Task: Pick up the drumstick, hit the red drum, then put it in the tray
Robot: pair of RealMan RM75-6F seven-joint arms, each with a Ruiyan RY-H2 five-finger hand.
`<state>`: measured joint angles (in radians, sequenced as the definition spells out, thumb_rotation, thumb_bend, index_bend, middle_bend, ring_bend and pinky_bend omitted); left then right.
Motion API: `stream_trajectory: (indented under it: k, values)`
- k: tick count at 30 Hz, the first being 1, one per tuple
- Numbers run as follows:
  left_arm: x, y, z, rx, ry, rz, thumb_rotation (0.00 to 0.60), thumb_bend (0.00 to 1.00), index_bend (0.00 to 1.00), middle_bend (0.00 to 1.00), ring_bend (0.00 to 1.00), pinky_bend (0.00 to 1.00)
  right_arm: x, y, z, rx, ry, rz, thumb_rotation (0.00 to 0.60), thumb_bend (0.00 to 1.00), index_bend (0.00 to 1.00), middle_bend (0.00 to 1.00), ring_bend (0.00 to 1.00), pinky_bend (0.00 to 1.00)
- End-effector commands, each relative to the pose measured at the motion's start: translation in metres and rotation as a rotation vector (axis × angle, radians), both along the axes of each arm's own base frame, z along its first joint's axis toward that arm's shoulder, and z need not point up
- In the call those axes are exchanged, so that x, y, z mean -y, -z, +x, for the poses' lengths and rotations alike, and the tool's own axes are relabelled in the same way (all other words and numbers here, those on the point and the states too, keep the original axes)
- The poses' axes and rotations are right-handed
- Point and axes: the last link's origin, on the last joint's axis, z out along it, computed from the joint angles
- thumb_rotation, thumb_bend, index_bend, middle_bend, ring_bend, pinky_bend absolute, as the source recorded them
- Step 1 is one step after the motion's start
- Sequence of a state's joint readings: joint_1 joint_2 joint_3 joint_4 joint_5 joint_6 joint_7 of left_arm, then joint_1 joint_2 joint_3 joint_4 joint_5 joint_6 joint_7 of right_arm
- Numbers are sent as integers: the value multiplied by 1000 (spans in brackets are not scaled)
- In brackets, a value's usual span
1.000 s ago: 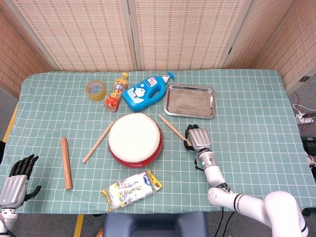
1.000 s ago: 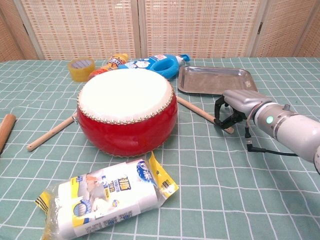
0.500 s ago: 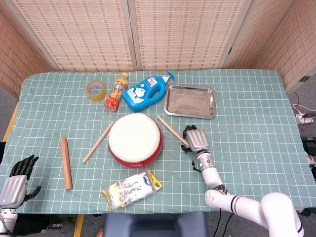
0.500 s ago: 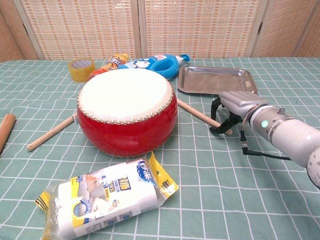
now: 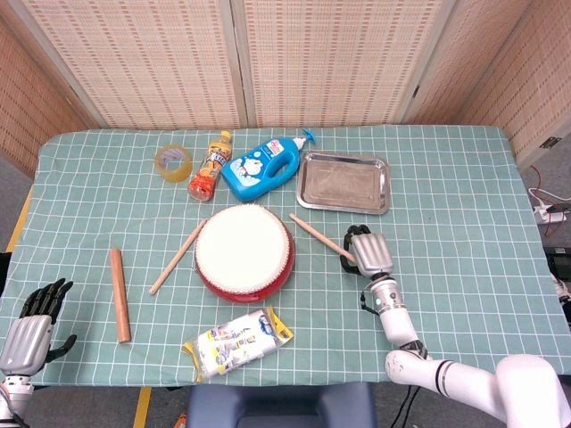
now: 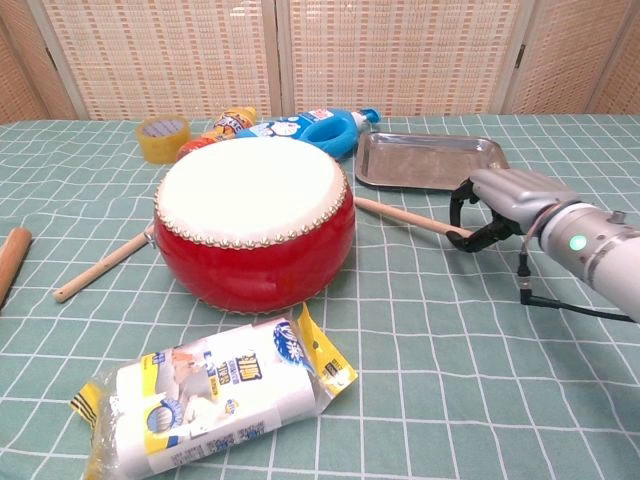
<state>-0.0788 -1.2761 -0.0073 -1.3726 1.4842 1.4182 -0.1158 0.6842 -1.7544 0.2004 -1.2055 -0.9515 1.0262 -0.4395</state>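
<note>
A: Far left, what do you see?

B: The left hand (image 5: 31, 321) at the table's near corner, off the green checked cloth (image 5: 464, 205), fingers spread, holding nothing. Then a short thick wooden rod (image 5: 119, 295) lying flat.

A: And along the back?

B: A roll of clear tape (image 5: 172, 161), an orange bottle (image 5: 210, 167) on its side, and a blue detergent bottle (image 5: 264, 168) also lying down.

A: The middle?

B: A second drumstick (image 5: 177, 258) lies just left of the red drum (image 6: 254, 222). A white packet with yellow ends (image 6: 214, 390) sits in front of the drum.

A: Where's the drumstick for the job?

B: That drumstick (image 5: 319, 237) lies between the drum and the right hand (image 6: 497, 203), pointing up-left towards the drum's far rim. The right hand's fingers (image 6: 466, 221) are curled round its near end. Whether the stick is off the cloth I can't tell.

A: The tray?

B: The steel tray (image 5: 343, 182) sits behind that hand, apart from it.
</note>
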Motion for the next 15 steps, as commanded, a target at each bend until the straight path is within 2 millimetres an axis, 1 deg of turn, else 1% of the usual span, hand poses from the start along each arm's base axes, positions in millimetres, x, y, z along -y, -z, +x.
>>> stream_trajectory:
  k: [1,3,4,7,8,10,12,14,15]
  values:
    - [0,0,1,-3,4,-1,600,228,0,0,0,0,-18,-22,-22,6,-8,18,485,530,585,248,203,546]
    - [0,1,2,-4,5,-4,600,228,0,0,0,0,-25,-32,-33,7,-17,65,497,530,571,248,195,522]
    - [0,1,3,-6,7,-6,600,228,0,0,0,0,-29,-39,-42,-6,-25,94,503,530,564,248,190,508]
    - [0,1,6,-8,12,-6,600,227,0,0,0,0,-30,-58,-63,-82,-58,110,516,530,522,248,162,439]
    - [0,1,6,-10,13,-6,600,227,0,0,0,0,-28,-62,-70,-105,-54,99,515,530,499,248,149,415]
    - [0,1,8,-13,15,-7,600,227,0,0,0,0,-22,-69,-80,-135,-24,84,515,526,398,248,111,370]
    - [-1,2,10,-12,18,-7,600,226,0,0,0,0,-17,-71,-80,-124,2,78,515,481,303,248,89,350]
    - [0,2,11,-13,19,-8,600,227,0,0,0,0,-14,-67,-75,-91,12,85,514,421,267,248,86,348]
    - [0,2,11,-15,18,-8,600,227,0,0,0,0,-14,-65,-71,-77,13,92,514,406,261,248,86,348]
